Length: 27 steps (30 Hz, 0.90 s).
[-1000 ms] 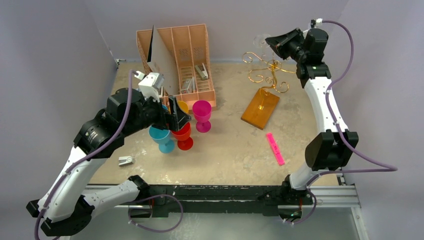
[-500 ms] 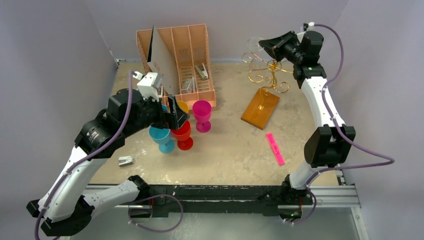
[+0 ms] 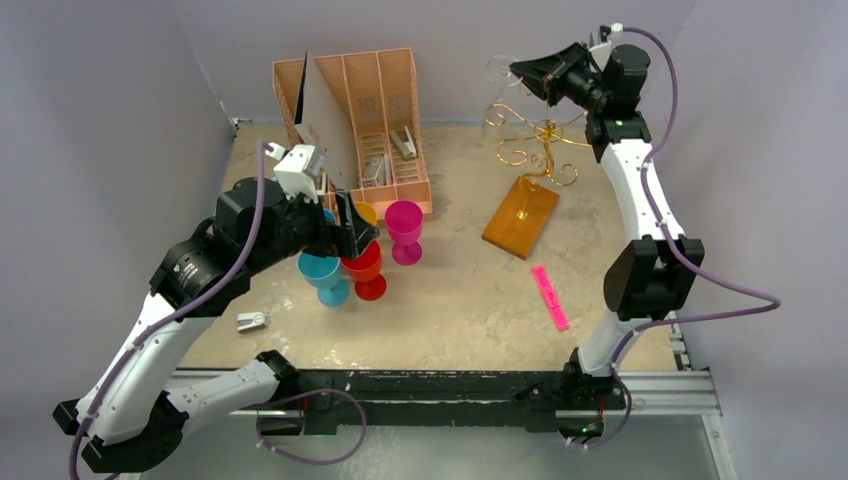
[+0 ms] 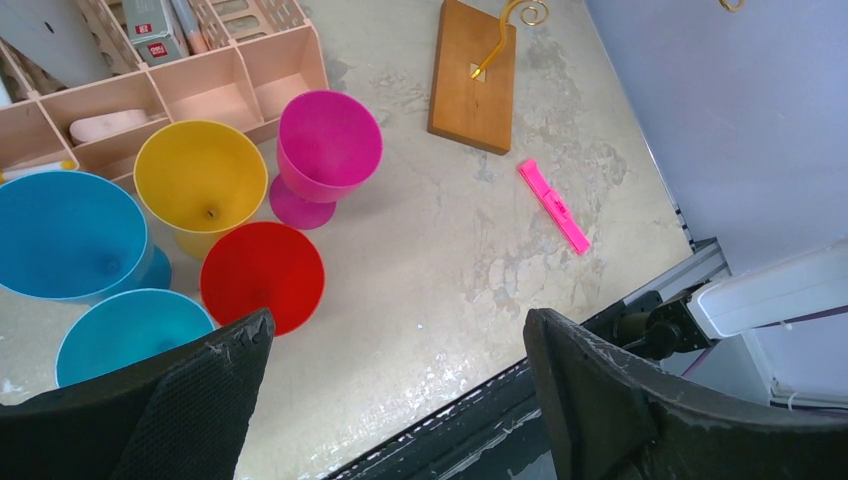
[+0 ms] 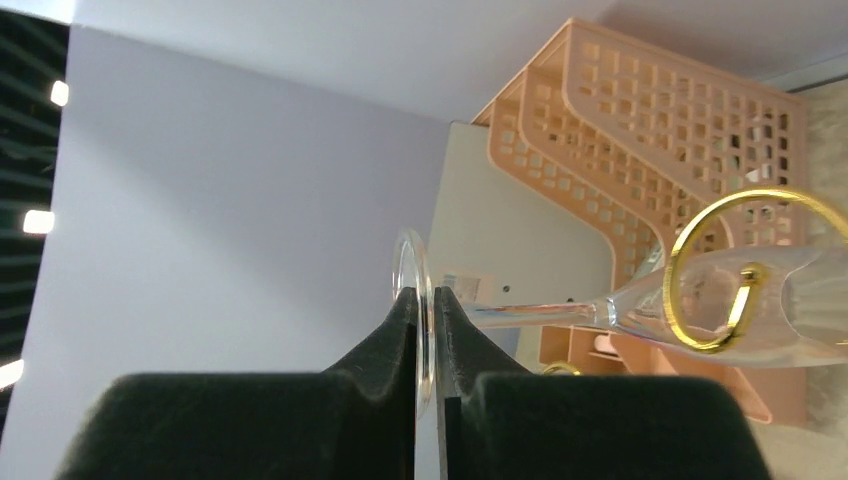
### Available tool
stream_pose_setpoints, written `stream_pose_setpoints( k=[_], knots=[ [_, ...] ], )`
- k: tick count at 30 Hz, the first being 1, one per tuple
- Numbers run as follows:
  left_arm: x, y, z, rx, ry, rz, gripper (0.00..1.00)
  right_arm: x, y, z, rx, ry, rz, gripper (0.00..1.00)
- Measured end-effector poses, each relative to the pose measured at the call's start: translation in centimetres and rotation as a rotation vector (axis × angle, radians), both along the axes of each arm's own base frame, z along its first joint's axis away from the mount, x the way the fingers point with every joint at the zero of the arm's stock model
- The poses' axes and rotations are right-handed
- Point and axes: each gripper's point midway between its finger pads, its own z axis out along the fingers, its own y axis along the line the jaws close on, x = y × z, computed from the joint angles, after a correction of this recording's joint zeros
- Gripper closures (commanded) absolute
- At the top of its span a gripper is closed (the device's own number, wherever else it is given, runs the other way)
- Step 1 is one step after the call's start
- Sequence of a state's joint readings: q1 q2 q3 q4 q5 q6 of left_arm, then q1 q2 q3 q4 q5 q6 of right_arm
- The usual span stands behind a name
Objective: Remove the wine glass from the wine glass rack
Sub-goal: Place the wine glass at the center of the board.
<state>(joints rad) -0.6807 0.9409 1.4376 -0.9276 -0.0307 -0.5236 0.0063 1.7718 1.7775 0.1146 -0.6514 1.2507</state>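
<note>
The wine glass rack (image 3: 535, 140) has curly gold wire arms on an orange-brown wooden base (image 3: 521, 216) at the back right. My right gripper (image 3: 524, 72) is raised above and left of the rack's top, shut on the round foot of the clear wine glass (image 5: 640, 300). In the right wrist view (image 5: 425, 300) the foot is pinched edge-on between the pads, the stem runs right, and a gold rack loop (image 5: 745, 265) lies in front of the bowl. The glass is faint in the top view (image 3: 498, 72). My left gripper (image 4: 395, 345) is open and empty above coloured cups.
A pink-tan slotted file organiser (image 3: 370, 120) stands at the back left. Several plastic goblets, magenta (image 3: 405, 228), red (image 3: 365, 270), blue (image 3: 325, 278) and yellow (image 4: 200, 180), cluster under the left arm. A pink strip (image 3: 550, 297) and a small white clip (image 3: 251, 321) lie on the table.
My right gripper has risen and moved left with the wine glass, from beside the rack's top arms to above and left of them. The left arm has not moved.
</note>
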Motion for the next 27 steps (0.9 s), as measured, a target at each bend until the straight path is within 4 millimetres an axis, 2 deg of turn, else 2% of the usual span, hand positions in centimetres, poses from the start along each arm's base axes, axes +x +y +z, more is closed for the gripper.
stream_pose_setpoints(
  k=[9, 11, 13, 17, 20, 27],
  knots=[
    [0.1, -0.3, -0.3, 0.000, 0.009, -0.011, 0.06, -2.0, 1.4, 3.5, 0.042, -0.115, 0.132, 1.00],
    [0.0, -0.4, -0.3, -0.001, 0.011, -0.014, 0.05, -2.5, 1.8, 4.7, 0.043, -0.153, 0.167, 1.00],
    [0.0, -0.5, -0.3, -0.005, 0.016, -0.014, 0.00, -2.9, 2.4, 6.2, 0.046, -0.200, 0.209, 1.00],
    [-0.2, -0.5, -0.2, -0.011, 0.016, -0.023, 0.00, -4.1, 4.0, 8.3, 0.040, -0.269, 0.323, 1.00],
    [-0.4, -0.3, 0.1, -0.018, 0.005, -0.022, 0.00, -5.4, 5.4, 8.3, 0.038, -0.278, 0.415, 1.00],
    [-0.8, -0.2, 0.5, -0.030, -0.004, -0.027, 0.00, -9.2, 8.5, 6.4, -0.013, -0.264, 0.608, 1.00]
  ],
)
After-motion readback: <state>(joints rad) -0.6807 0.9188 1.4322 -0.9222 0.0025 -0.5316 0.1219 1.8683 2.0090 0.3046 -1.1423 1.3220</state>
